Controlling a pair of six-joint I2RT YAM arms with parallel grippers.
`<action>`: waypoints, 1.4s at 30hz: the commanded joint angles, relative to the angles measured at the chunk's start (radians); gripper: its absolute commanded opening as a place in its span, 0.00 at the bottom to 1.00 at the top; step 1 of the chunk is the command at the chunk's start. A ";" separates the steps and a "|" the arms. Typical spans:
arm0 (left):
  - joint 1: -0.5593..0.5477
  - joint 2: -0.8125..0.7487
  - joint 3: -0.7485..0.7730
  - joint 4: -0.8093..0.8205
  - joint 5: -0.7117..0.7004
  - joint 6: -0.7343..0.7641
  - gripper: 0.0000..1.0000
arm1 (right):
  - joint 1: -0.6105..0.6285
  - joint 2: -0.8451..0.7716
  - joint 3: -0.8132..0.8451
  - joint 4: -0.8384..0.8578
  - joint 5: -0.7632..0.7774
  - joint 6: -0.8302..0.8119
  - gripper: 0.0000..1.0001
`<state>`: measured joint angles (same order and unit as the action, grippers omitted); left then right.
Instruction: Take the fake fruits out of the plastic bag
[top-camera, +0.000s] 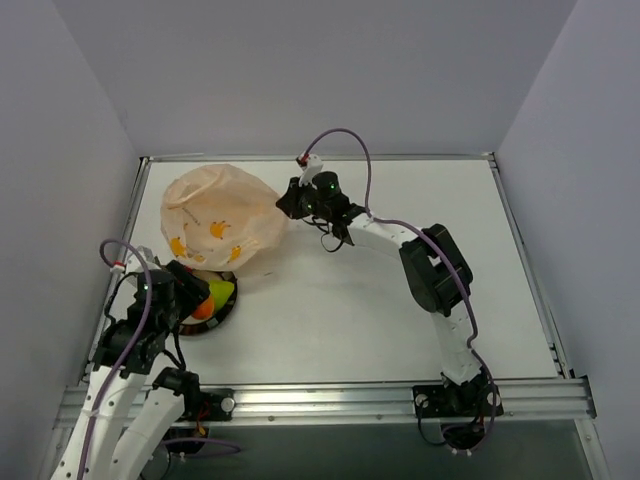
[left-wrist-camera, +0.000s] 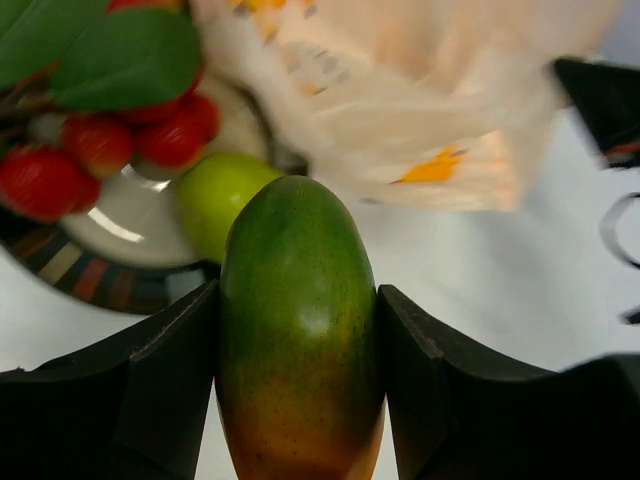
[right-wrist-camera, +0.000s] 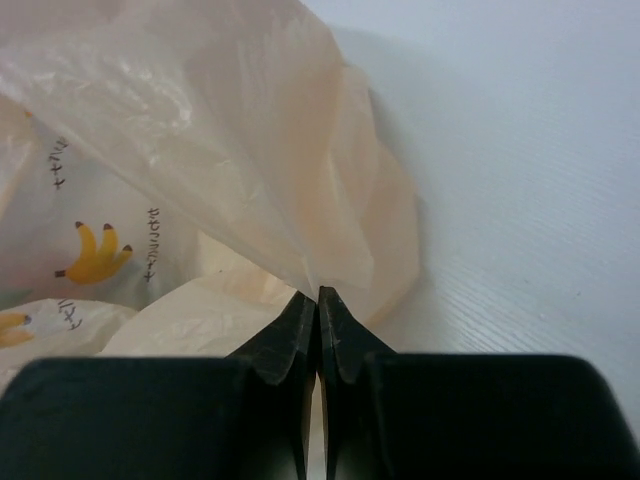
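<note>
Filling most of the overhead view, the white table (top-camera: 360, 300) carries everything else. The plastic bag (top-camera: 222, 215), pale peach, crinkly and printed with small yellow bananas, sits puffed up at the far left of the table, well apart from the arms' bases. The right arm reaches across from the near right edge, and the right gripper (right-wrist-camera: 318, 295) meets the bag's right side. Its two black fingers are pressed flat together, and a fold of the bag's film runs down to a point exactly at their tips, so it appears pinched between them. The left arm is bent low at the near left, just in front of the bag. The left gripper (left-wrist-camera: 297, 292) is clamped on the mango-like fruit (left-wrist-camera: 298, 330), one finger on each flank; the fruit is green at its far end, shading to orange at its near end, and it is outside the bag. Just beyond it lies the round plate (left-wrist-camera: 90, 275), with a dark, striped rim and a pale centre, touching or nearly touching the bag's near edge. On the plate rest the yellow-green pear (left-wrist-camera: 215, 195), directly behind the held fruit, and a cluster of small red pieces (left-wrist-camera: 100, 150) to its left, partly under a broad green leaf (left-wrist-camera: 125, 55).
</note>
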<state>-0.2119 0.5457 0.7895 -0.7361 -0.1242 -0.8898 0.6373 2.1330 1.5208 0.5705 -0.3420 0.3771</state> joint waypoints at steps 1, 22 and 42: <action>0.002 -0.026 -0.048 -0.075 -0.144 -0.101 0.03 | -0.004 -0.034 0.050 0.042 0.115 0.031 0.00; 0.002 0.088 -0.417 0.368 -0.336 -0.140 0.25 | -0.004 -0.167 0.001 0.011 0.181 -0.073 0.00; 0.000 -0.087 -0.365 0.285 -0.227 -0.159 0.96 | -0.001 -0.093 0.061 -0.018 0.178 -0.070 0.00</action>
<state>-0.2131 0.5091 0.3183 -0.3889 -0.3916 -1.0306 0.6357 2.0270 1.5295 0.5400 -0.1547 0.3149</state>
